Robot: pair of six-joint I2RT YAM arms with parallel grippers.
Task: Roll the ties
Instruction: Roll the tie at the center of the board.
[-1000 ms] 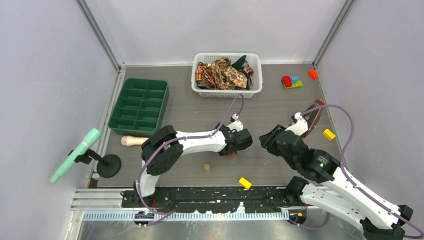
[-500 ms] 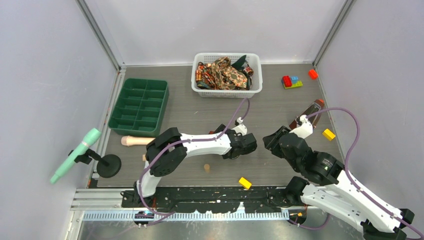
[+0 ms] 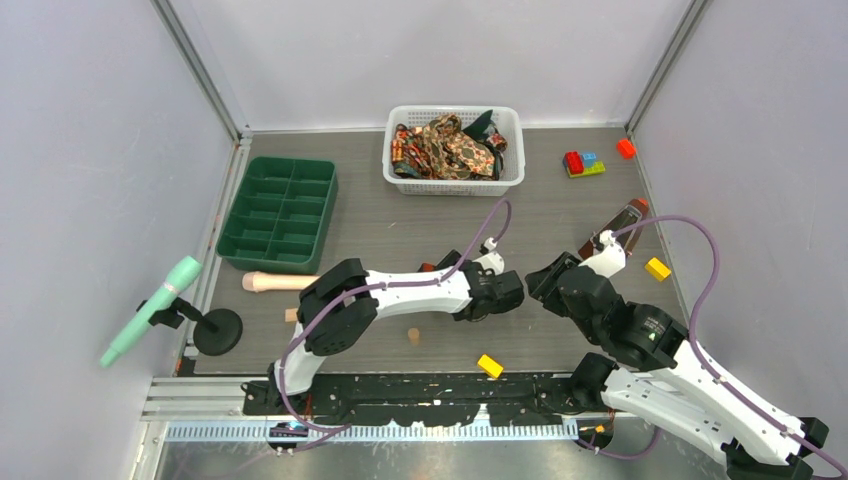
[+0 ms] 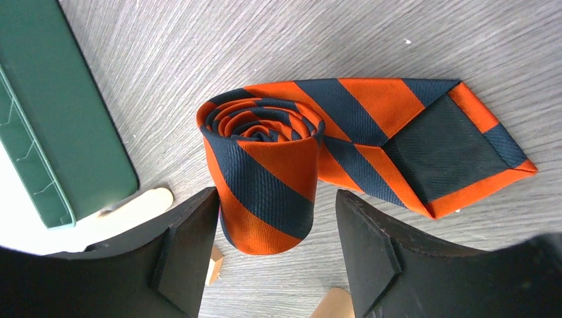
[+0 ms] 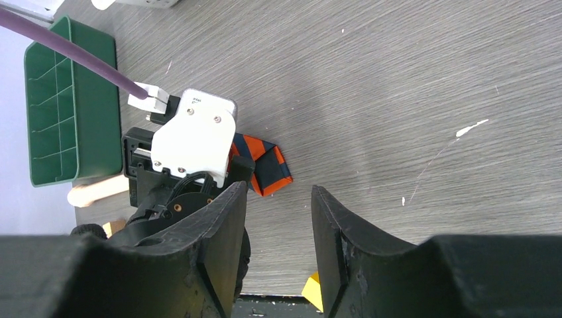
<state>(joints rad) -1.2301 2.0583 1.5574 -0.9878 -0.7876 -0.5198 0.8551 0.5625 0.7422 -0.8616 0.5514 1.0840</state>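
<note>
An orange-and-dark striped tie (image 4: 265, 172) lies on the grey table, rolled into a tight coil, with its wide pointed end (image 4: 437, 146) flat to the right. My left gripper (image 4: 272, 258) is open, its fingers (image 4: 189, 252) on either side of the coil's near end; the left one is at the fabric and the right one is apart. In the top view the left gripper (image 3: 495, 295) hides the tie. My right gripper (image 5: 278, 225) is open and empty just right of it (image 3: 545, 280), and it sees the tie's end (image 5: 265, 169). Paisley and dark green ties (image 3: 450, 145) fill the white basket (image 3: 452, 186).
A green compartment tray (image 3: 280, 212) stands at the left. A cream stick (image 3: 268, 282), a wooden peg (image 3: 413, 336), yellow bricks (image 3: 489, 366) (image 3: 657, 268) and a brown narrow object (image 3: 615, 228) lie around the arms. Coloured bricks (image 3: 583, 162) sit at the back right. A mint tool on a stand (image 3: 150, 310) is at the far left.
My left gripper has moved to the right and a little nearer. My right gripper drew back slightly a second ago, uncovering the brown object, and has held still since.
</note>
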